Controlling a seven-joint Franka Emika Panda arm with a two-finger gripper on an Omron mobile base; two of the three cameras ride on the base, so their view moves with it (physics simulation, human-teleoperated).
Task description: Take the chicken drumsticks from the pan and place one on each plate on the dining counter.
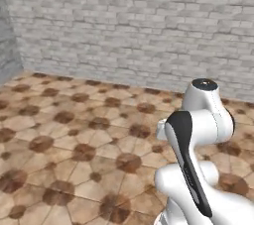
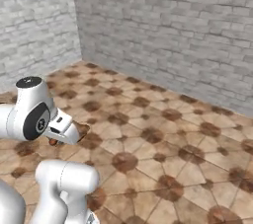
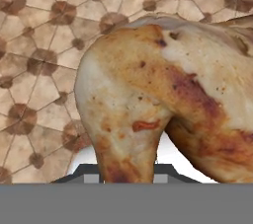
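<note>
**Drumstick clamped in the pincer above the tiled floor**

Between the dark finger tips at the bottom of the hand view, a golden-brown chicken drumstick (image 3: 163, 94) is sitting very close to the camera, its narrow end running down into the pincer (image 3: 129, 172), which is pressing together on it. Behind it, the brown-patterned tile floor (image 3: 39, 45) is spreading out. From the right base view, the white arm (image 2: 34, 112) is reaching in from the left, a brownish bit showing at the hand's tip, with a grey brick wall (image 2: 173, 30) standing beyond.
</note>
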